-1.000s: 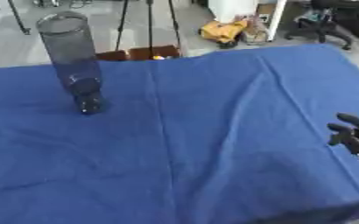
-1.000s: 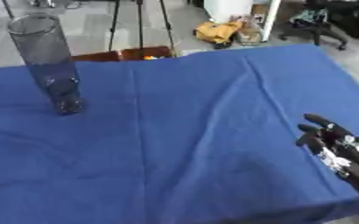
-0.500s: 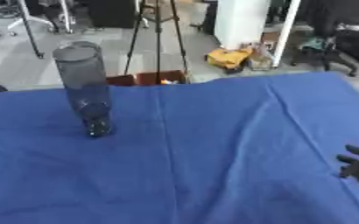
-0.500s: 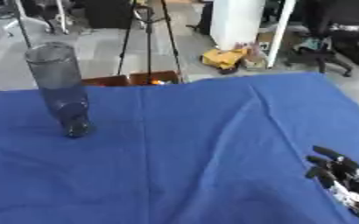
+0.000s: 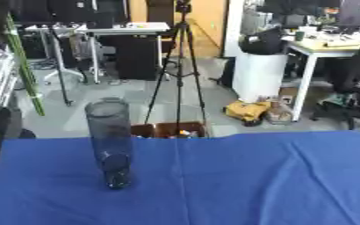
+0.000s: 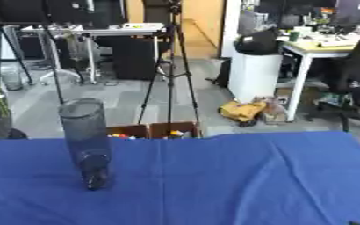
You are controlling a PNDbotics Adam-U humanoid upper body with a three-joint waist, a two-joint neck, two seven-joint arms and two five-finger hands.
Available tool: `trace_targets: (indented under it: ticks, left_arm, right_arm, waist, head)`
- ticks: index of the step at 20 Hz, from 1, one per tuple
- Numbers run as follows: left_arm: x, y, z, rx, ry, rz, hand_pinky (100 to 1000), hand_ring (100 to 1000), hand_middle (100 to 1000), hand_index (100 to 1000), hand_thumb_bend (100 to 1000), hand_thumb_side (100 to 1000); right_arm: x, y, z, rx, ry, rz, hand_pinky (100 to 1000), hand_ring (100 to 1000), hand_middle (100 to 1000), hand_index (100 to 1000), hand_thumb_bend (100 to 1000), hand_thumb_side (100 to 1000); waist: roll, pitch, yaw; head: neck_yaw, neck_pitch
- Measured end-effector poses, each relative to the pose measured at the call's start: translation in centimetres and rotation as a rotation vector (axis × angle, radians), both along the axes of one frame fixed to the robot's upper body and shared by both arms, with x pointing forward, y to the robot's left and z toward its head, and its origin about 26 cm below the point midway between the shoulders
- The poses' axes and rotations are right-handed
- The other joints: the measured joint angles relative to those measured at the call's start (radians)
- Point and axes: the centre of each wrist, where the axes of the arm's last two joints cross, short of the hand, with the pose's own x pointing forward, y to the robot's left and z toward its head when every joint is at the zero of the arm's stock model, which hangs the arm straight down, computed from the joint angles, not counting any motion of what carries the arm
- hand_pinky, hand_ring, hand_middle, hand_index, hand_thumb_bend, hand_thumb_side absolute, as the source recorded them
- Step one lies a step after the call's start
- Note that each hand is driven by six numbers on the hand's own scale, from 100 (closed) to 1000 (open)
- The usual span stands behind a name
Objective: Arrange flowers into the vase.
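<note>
A tall, dark, see-through cylinder vase [image 5: 111, 143] stands upright on the blue tablecloth [image 5: 237, 184], left of the middle and close to the table's far edge. Nothing shows inside it. I see no flowers on the cloth. Thin green stalks [image 5: 22, 66] lean at the far left, off the table; what they belong to is unclear. Part of my left hand shows at the far left edge.
Just past the table's far edge sits an open brown box [image 5: 167, 130] with small orange things inside. A black tripod [image 5: 180, 66] stands behind it on the floor, with desks and chairs farther back. The cloth spreads wide to the right of the vase.
The camera has tilted up, so the table sits lower in the picture and more of the room shows. My right hand, earlier at the lower right, has dropped out of view.
</note>
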Motion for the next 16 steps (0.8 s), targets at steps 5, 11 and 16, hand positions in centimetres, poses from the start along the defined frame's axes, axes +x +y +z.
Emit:
trace_targets:
  ticks: [5,11,16]
  left_arm:
    - [0.2,0.3,0.0,-0.081,-0.033,-0.054,100,100,100,100,100,607]
    - [1.0,0.9,-0.8,-0.165,-0.021,-0.096,100,100,100,100,100,595]
    - [1.7,1.3,-1.5,-0.171,0.013,-0.092,100,100,100,100,100,588]
  right_arm:
    - [0.0,0.0,0.0,0.0,0.002,0.002,983,1000,596,1000,185,494]
    - [0.0,0.0,0.0,0.0,0.006,0.002,983,1000,596,1000,183,494]
    - [0.0,-0.1,-0.1,0.0,0.01,0.002,983,1000,596,1000,181,494]
  waist:
    - [0.0,0.0,-0.007]
    - [0.0,0.0,-0.008]
    - [0.0,0.0,-0.009]
  head:
    - [0.002,-0.007]
    - [0.001,-0.007]
    - [0.001,-0.006]
